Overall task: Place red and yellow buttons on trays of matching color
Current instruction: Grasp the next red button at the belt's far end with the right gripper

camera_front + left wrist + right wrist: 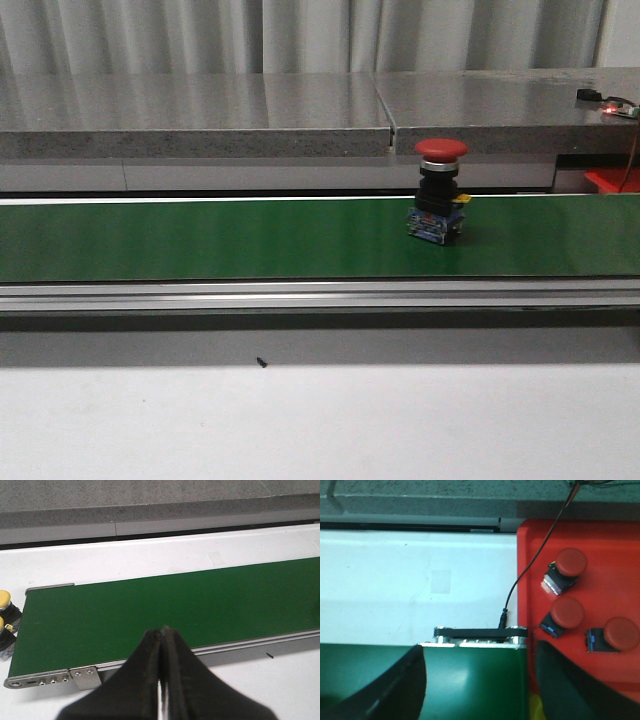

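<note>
A red button [441, 190] with a black body and blue base stands upright on the green belt [200, 240], right of centre. Neither gripper shows in the front view. My right gripper [480, 685] is open and empty, hovering over the belt's end beside the red tray [535, 550]. That tray holds three red buttons [568, 565] [565, 612] [617, 634]. My left gripper [162, 632] is shut with nothing in it, above the belt's near edge. Two yellow buttons [4, 599] [1, 626] sit just past the belt's other end. No yellow tray is recognisable.
A grey stone ledge [200, 110] runs behind the belt. A black cable [520, 580] crosses the red tray's edge to the belt's end bracket [479, 632]. The red tray's corner [612, 180] peeks in at the far right. White tabletop [300, 420] lies in front.
</note>
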`<action>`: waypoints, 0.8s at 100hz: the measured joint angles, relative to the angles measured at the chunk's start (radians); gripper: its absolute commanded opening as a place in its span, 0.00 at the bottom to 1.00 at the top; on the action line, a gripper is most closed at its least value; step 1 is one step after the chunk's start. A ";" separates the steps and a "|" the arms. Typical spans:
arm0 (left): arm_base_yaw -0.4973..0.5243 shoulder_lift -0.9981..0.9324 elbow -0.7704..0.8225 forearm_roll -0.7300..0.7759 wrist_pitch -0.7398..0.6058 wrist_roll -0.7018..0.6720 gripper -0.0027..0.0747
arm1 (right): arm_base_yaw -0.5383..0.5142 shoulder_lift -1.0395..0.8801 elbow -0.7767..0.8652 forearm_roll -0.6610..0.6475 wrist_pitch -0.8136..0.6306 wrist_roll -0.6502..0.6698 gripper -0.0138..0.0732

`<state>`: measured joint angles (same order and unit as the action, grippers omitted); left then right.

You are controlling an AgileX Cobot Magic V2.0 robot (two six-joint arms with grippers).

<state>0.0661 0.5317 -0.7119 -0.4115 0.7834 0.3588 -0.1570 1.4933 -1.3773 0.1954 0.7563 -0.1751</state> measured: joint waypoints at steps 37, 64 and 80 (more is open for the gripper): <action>0.000 0.000 0.000 0.000 0.000 0.000 0.01 | 0.130 -0.080 0.092 0.106 0.120 -0.135 0.71; 0.000 0.000 0.000 0.000 0.000 0.000 0.01 | 0.216 0.026 0.092 0.147 0.202 -0.227 0.71; 0.000 0.000 0.000 0.000 0.000 0.000 0.01 | 0.231 0.105 0.092 0.155 0.175 -0.245 0.71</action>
<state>0.0661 0.5317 -0.7119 -0.4115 0.7834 0.3588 0.0745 1.5980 -1.2853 0.3503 0.9311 -0.4203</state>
